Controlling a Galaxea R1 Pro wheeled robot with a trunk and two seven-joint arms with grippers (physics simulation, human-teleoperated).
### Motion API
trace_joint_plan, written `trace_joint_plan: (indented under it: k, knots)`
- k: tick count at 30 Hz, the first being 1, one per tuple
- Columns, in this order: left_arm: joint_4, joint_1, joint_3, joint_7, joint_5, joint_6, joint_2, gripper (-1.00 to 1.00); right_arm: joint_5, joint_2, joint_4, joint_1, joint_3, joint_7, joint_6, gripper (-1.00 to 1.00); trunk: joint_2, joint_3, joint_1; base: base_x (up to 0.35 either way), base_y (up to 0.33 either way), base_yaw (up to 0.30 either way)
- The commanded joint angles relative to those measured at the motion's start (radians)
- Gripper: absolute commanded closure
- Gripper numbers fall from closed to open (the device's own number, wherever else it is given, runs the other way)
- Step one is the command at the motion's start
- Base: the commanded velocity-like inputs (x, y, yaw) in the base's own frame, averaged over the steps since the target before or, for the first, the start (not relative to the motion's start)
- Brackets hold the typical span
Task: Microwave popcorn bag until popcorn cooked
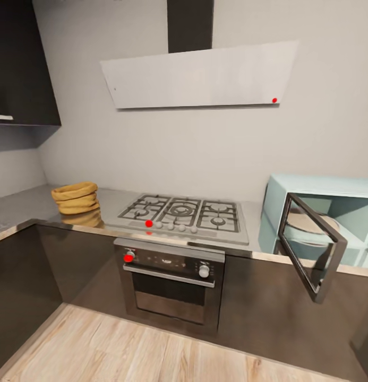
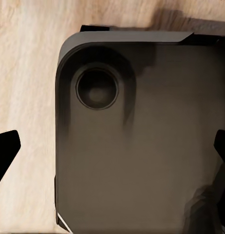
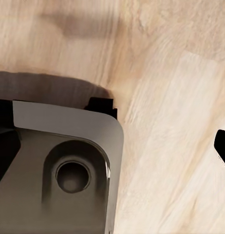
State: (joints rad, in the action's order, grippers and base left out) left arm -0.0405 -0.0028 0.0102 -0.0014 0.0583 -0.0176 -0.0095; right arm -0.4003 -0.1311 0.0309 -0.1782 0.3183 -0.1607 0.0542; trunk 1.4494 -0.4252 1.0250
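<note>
Below both my end effectors, spread wide and empty, lies floor (image 3: 171,122); bag (image 1: 76,198) sits far left on counter (image 1: 30,204), nearer my left arm.

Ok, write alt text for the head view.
A mustard-yellow popcorn bag sits on a grey countertop, left of a gas hob. Right of the hob, a pale-blue microwave stands with its door open.

microwave (image 1: 332,212) cut off by the head view's right edge
</note>
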Motion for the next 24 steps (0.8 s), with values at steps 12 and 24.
trace_joint_plan:
  k: [12,24]
  knots:
    - [0.000,0.000,0.001,-0.001,0.006,-0.002,-0.001,-1.00,-0.009,0.002,0.004,-0.001,0.008,0.076,0.010,-1.00,0.001,-0.001,0.000,0.000,0.000,0.300]
    - [0.000,0.000,0.000,-0.002,0.006,-0.002,-0.001,-1.00,-0.009,0.001,0.004,-0.001,0.008,0.075,0.009,-1.00,0.001,-0.001,0.000,0.000,0.000,0.300]
